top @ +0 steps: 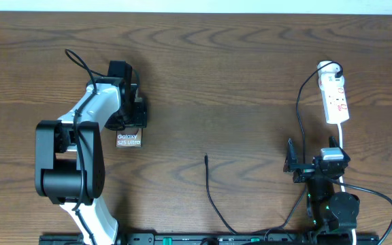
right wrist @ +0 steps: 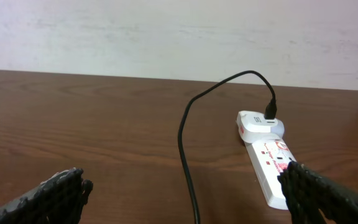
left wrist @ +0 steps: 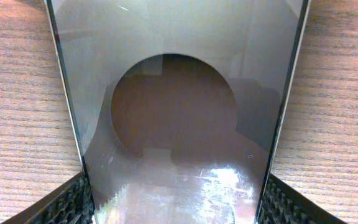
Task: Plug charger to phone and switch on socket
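Observation:
The phone (top: 128, 140) lies flat on the wooden table at the left, its white "Galaxy S25 Ultra" text showing below my left gripper (top: 131, 124). In the left wrist view the phone (left wrist: 173, 112) fills the frame, and the pads (left wrist: 73, 202) of my left gripper (left wrist: 176, 210) press against its two long edges. The charger (top: 209, 187) is a thin black cable whose tip (top: 205, 158) lies free mid-table. The white socket (top: 335, 99) sits at the far right. My right gripper (top: 313, 162) stands open just in front of it, with the charger cable (right wrist: 185, 149) running between its fingers (right wrist: 61, 196).
A white adapter (right wrist: 263, 121) with the black cable in it sits at the socket's (right wrist: 269, 162) far end. The socket's white cord (top: 342, 139) runs back past the right arm. A light wall stands behind the table.

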`<state>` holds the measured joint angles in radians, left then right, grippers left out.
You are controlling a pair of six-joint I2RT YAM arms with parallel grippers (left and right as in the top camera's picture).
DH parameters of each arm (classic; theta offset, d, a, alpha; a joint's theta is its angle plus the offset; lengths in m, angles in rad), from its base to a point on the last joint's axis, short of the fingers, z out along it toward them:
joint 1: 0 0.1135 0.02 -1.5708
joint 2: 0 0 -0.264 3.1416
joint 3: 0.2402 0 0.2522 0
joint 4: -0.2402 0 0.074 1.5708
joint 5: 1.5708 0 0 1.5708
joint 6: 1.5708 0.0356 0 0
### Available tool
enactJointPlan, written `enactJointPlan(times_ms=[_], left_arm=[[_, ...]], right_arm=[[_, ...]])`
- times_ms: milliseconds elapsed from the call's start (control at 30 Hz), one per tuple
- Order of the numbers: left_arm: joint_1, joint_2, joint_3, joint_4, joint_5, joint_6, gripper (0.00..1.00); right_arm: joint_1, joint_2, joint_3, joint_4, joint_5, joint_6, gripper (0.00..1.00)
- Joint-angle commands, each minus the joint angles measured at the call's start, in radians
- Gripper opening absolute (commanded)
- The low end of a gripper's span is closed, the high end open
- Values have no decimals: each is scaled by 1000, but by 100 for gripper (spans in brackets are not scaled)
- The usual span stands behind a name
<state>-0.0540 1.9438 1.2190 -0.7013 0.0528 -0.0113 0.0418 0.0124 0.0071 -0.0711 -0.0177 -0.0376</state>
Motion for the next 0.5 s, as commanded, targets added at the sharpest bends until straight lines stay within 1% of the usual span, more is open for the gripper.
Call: enactJointPlan(times_ms=[0, 100, 167, 233, 367, 400, 433, 467], left_arm=[[2, 43, -24, -8, -27, -9, 62], [2, 43, -24, -8, -27, -9, 58], [2, 43, -24, -8, -27, -9, 50], [2, 43, -24, -8, -27, -9, 37], [2, 43, -24, -8, -27, -9, 19], [2, 43, -24, -8, -27, -9, 10], [2, 43, -24, -8, -27, -9, 8], [2, 43, -24, -8, -27, -9, 8]], right_arm=[[11, -6, -2, -4, 8, -12, 99], [11, -6, -2, -4, 8, -12, 99], [11, -6, -2, -4, 8, -12, 99], [11, -6, -2, -4, 8, -12, 99], [11, -6, -2, -4, 8, -12, 99], [11, -6, -2, -4, 8, -12, 99], [11, -6, -2, -4, 8, -12, 99], [11, -6, -2, -4, 8, -12, 99]])
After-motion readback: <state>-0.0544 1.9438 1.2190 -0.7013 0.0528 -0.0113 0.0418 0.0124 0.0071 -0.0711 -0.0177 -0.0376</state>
